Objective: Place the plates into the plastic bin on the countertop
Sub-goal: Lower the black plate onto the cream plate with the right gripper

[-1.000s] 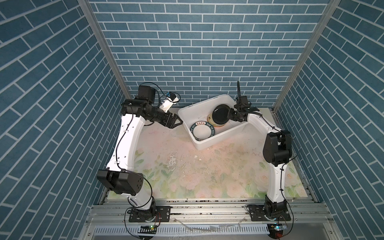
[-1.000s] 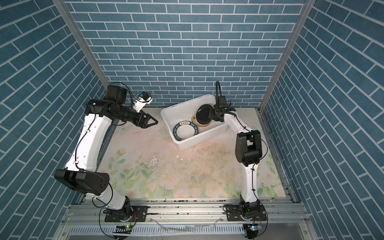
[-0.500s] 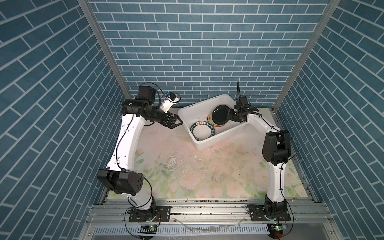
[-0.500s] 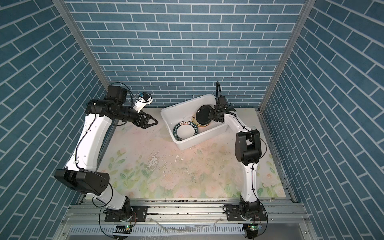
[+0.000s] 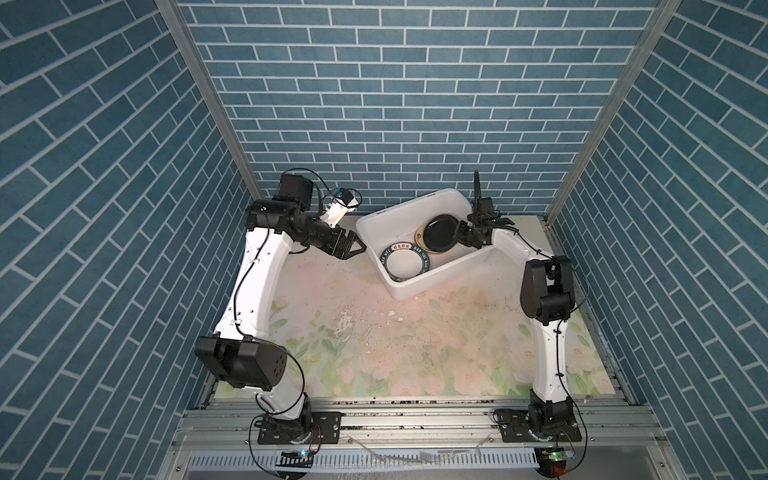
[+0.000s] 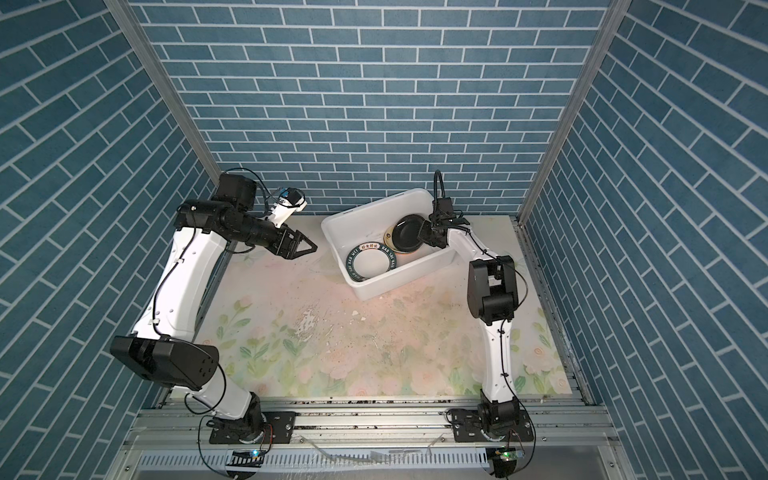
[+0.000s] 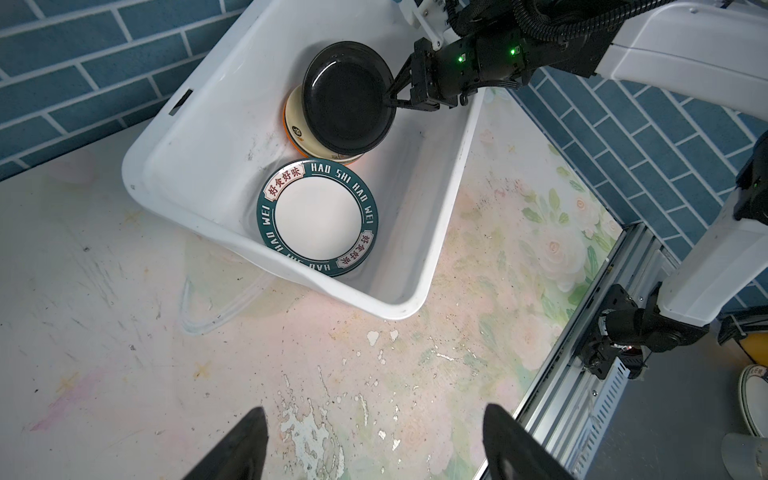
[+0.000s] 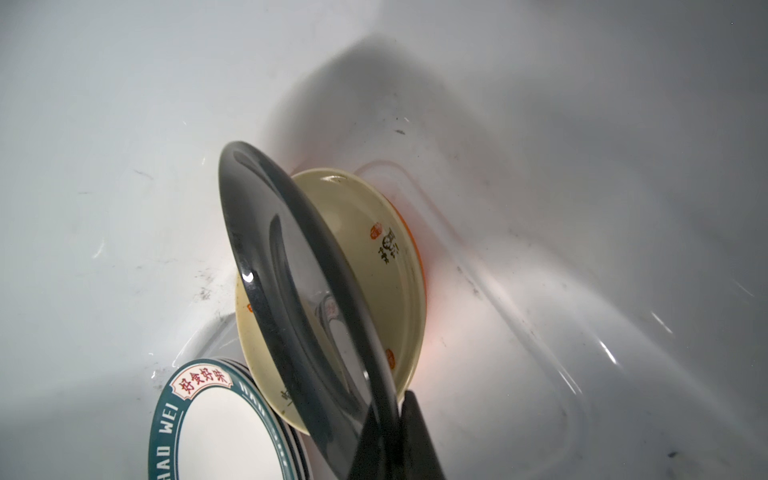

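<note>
Pinching the black plate by its rim, the fingers of my right gripper are pressing together on it. I am holding it tilted over the cream-yellow plate so it can nest there rather than drop flat. That cream one is sitting on an orange plate, whose edge is only just showing, at the end of the plastic bin by the right arm. The lettered-rim plate is lying beside them, seemingly atop others. My left gripper is hovering spread and empty just outside the bin, over the countertop, leaving the right arm room.
</note>
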You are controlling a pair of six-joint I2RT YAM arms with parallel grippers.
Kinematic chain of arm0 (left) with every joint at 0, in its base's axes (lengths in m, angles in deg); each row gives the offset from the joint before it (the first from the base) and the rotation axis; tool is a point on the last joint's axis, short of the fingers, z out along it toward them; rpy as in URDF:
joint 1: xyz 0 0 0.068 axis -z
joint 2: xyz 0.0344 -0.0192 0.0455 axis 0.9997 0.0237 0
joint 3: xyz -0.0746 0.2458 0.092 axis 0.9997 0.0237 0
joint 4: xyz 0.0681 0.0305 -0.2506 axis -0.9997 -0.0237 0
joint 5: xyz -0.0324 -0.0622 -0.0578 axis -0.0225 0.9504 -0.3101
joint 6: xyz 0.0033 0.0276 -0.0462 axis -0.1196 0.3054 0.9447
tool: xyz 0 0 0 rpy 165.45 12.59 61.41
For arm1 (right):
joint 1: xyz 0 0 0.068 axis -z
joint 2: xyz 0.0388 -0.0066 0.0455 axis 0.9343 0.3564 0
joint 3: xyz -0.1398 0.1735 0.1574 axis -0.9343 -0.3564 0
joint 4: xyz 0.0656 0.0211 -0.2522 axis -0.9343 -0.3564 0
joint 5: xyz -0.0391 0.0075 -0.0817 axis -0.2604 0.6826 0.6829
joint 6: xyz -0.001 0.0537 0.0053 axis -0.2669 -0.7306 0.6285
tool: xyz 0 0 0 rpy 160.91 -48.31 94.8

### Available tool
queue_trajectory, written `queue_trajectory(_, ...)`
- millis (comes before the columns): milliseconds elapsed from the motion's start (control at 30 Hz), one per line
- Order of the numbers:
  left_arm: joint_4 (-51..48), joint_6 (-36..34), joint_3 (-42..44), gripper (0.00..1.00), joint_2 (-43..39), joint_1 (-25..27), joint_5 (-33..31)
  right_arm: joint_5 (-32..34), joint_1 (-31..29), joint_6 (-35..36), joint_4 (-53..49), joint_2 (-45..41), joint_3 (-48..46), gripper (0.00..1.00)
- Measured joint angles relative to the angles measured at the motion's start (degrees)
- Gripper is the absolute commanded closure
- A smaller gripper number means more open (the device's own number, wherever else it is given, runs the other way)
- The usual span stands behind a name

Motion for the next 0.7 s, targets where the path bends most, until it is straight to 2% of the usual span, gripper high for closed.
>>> queue_trajectory(333, 0.0, 0.0, 0.5, 0.17, -0.2, 0.0, -0.2, -2.1, 0.0, -1.5, -0.4, 3.4, 5.6, 0.99)
queue_trajectory(700, 0.0, 0.0, 0.5, 0.17, -0.2, 0.0, -0.1, -3.7, 0.0, -2.8, -2.4, 4.2, 6.4, 0.98)
